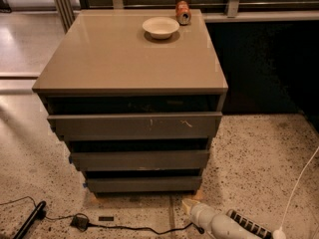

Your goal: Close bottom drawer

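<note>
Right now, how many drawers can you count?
3: top drawer, middle drawer below it, bottom drawer lowest. The gripper is near the floor, before the bottom drawer's right end.

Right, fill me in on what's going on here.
A robot arm is set to close the bottom drawer, which looks slightly pulled out. The gripper sits low by the floor, just below and right of that drawer's front, not touching it. A bowl and a can rest on the cabinet top.

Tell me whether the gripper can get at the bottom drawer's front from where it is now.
Probably yes. The gripper sits low near the floor, just in front of the bottom drawer at its right end, with nothing visibly between them.
</note>
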